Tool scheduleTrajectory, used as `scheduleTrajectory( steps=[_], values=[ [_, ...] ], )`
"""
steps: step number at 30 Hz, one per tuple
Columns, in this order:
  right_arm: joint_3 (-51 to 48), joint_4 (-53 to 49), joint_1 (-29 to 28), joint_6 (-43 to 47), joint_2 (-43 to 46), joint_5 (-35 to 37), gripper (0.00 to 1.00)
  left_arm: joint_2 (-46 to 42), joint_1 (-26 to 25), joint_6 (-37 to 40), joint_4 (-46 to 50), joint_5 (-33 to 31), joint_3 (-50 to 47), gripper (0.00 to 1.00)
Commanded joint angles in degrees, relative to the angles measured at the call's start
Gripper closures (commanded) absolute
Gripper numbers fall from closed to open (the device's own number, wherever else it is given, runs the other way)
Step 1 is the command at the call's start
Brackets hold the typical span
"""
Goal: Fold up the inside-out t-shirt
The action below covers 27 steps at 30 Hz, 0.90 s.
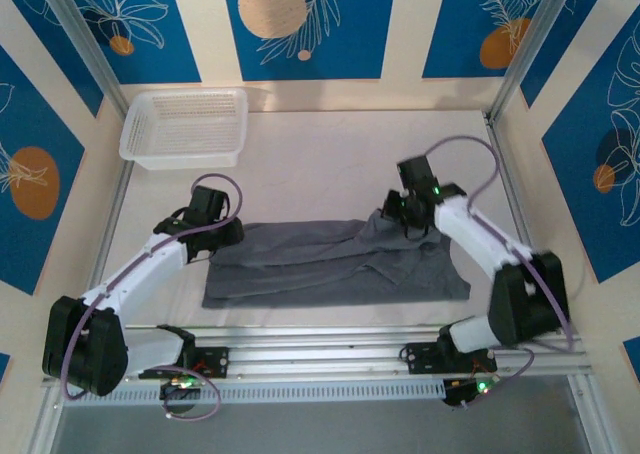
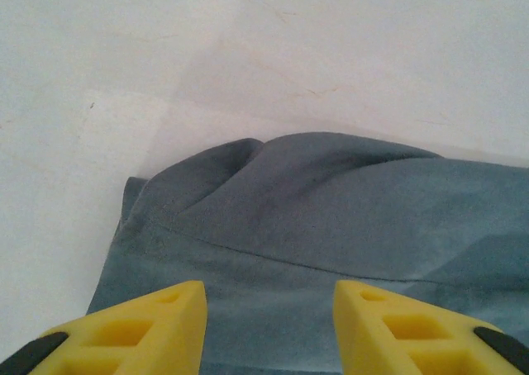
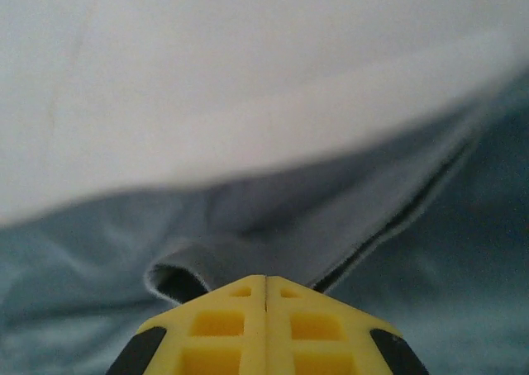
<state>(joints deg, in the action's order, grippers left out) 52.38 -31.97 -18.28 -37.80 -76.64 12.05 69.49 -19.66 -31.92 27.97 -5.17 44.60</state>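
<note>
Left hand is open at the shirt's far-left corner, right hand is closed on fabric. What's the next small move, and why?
Probably lower the left hand and close it on the t-shirt edge. Its fingers stand open with the corner fabric just beyond them, while the right hand is shut on a raised fold at the far right. Gripping both far corners should let the fold start evenly.

In the right wrist view the t-shirt is smeared with blur, and the cloth pinched by the right gripper is hidden between its closed fingers (a raised fold emerges just beside them). From above, the left gripper covers the t-shirt's far left corner.
</note>
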Motion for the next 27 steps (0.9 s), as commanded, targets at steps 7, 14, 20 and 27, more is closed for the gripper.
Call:
scheduleTrajectory(
  steps=[7, 14, 20, 27],
  values=[
    [-26.47, -2.76, -8.83, -20.01, 37.42, 0.67, 1.00, 0.94, -0.50, 2.05, 0.18, -1.37, 1.28, 0.55],
    [-23.53, -7.05, -9.31, -19.99, 51.59, 3.68, 0.53, 2.13, -0.64, -0.11, -2.29, 0.91, 0.49, 0.55],
    [-14.48, -2.34, -3.36, -9.94, 32.52, 5.24, 0.59, 1.88, -2.48, -0.35, -2.10, 4.02, 1.54, 0.64],
    [-10.28, 3.22, 3.60, -7.16, 4.82, -3.16, 1.00, 12.82, -8.14, -3.03, 0.37, -0.32, 8.16, 1.00]
  ],
)
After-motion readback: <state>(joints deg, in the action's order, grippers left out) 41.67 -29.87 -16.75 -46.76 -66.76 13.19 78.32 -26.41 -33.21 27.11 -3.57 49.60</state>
